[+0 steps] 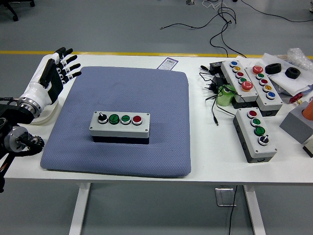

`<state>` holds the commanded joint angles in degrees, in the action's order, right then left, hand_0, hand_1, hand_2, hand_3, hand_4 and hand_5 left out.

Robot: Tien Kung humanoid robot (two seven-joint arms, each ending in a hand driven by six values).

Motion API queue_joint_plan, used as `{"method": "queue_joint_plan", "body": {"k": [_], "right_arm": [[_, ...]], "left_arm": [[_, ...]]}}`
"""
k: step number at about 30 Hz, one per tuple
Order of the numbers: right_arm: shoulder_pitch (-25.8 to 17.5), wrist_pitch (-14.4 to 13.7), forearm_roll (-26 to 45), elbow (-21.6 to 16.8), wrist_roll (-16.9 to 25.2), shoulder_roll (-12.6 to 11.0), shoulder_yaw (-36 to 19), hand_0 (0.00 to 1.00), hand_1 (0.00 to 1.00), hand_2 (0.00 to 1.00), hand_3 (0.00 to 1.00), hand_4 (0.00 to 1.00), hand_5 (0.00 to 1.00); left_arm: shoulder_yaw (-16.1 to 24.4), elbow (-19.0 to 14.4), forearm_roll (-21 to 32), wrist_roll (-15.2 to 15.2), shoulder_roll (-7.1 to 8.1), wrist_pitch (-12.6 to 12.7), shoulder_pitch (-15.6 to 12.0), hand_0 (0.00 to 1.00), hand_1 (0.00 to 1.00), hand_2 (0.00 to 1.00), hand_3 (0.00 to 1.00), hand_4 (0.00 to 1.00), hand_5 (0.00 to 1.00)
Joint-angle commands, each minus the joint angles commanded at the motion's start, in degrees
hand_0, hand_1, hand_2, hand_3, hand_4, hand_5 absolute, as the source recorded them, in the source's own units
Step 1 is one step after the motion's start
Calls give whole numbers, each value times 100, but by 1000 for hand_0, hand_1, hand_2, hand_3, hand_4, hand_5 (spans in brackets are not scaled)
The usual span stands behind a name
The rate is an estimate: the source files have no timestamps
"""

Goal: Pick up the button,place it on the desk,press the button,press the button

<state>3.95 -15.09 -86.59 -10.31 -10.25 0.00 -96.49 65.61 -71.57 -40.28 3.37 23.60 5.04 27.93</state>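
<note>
White table [205,166] carries a blue mat [146,93] with the button box [120,126]; my left hand [53,77] hovers beside, fingers spread, empty.

A grey four-button control box [120,126] sits mid-pad on the blue quilted mat [161,147]. At three o'clock, off the mat, lies another grey button box [256,133]; two longer ones [238,80] lie at two o'clock, seemingly touching.

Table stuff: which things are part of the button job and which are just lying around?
Job: button box on the blue mat; left hand, open, at the mat's left edge.
Lying about: three other button boxes, black cables, green object.
</note>
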Motion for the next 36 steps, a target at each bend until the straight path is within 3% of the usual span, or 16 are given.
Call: {"method": "queue_joint_plan", "body": {"k": [20, 36], "right_arm": [[6, -3, 5, 0, -70, -4, 112, 553, 649, 700, 617, 298, 123], [1, 40, 7, 0, -53, -26, 346, 554, 655, 713, 617, 297, 124]], "left_arm": [[-61, -65, -102, 78, 58, -37, -27, 840, 910, 976, 973, 596, 998], [247, -335, -309, 118, 115, -41, -215, 841, 910, 965, 972, 589, 998]]}}
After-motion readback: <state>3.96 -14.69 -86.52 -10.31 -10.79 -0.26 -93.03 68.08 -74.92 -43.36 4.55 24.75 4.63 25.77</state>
